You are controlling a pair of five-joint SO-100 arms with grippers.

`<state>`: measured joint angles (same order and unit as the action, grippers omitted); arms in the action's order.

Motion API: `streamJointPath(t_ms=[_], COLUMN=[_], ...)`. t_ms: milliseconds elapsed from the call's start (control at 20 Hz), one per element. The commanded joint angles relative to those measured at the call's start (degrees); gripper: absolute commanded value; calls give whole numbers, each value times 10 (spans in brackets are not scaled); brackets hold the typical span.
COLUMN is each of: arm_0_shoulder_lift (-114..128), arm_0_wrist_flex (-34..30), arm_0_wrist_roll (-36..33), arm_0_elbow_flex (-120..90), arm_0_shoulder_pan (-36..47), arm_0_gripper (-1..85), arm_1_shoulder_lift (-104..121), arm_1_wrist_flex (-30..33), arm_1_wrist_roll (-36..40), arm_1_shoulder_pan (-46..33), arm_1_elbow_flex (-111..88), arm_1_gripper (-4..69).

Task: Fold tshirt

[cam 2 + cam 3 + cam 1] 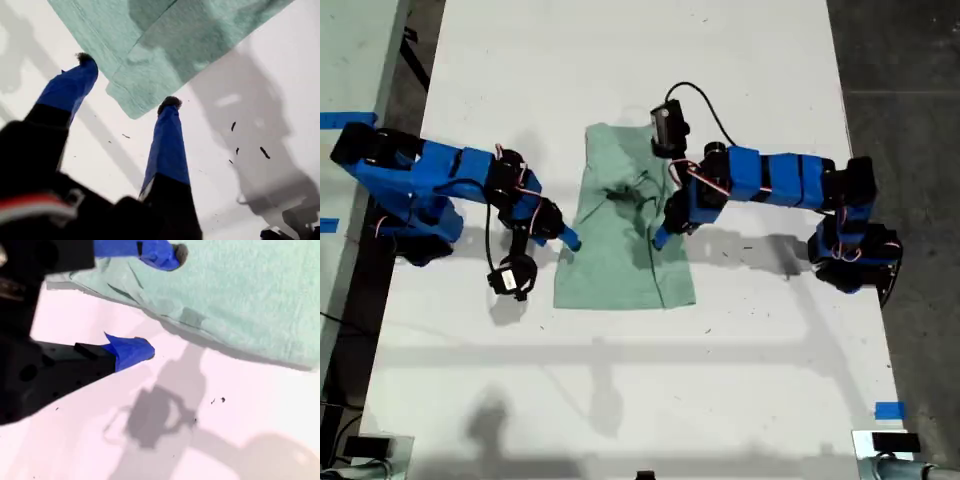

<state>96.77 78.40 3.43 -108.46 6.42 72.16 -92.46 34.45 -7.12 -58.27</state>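
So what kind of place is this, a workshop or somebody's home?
Most likely a lab or workshop: a bare white table on a grey concrete floor, blue tape marks, and exposed wires on a small blue arm beside the tshirt.

Soft matt knit cloth on the tshirt [620,240], pale mint, faintly heathered, with stitched hems. Smooth white matt table [620,380], speckled with a few dark flecks. Hard smooth blue plastic on my first gripper [127,82], black fuzzy tips. Same blue plastic on my second gripper [160,302], mounted on matt black plastic.
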Motion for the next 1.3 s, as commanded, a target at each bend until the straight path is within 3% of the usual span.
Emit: streamJointPath(t_ms=[0,350,650,750,1000,1100,1250], arm_0_shoulder_lift=[-22,-18,-27,-37,-18,8,26], arm_0_wrist_flex=[-45,-171,-225,-221,-224,-241,-235], arm_0_wrist_roll=[-14,-12,-35,-37,-28,-42,-40], arm_0_elbow_flex=[38,-112,-140,-134,-135,-151,-148], arm_0_shoulder_pan=[14,60,72,73,59,61,47], arm_0_gripper=[267,272,231,114,71,1,1], arm_1_shoulder_lift=[49,48,48,48,50,50,52], arm_1_wrist_flex=[-6,-3,10,12,28,29,39], arm_1_wrist_roll=[7,14,17,15,3,-2,-9], arm_1_shoulder_pan=[-3,5,4,4,11,16,23], arm_1_elbow_flex=[-1,-17,-33,-43,-72,-76,-86], arm_1_gripper=[279,281,281,281,282,282,280])
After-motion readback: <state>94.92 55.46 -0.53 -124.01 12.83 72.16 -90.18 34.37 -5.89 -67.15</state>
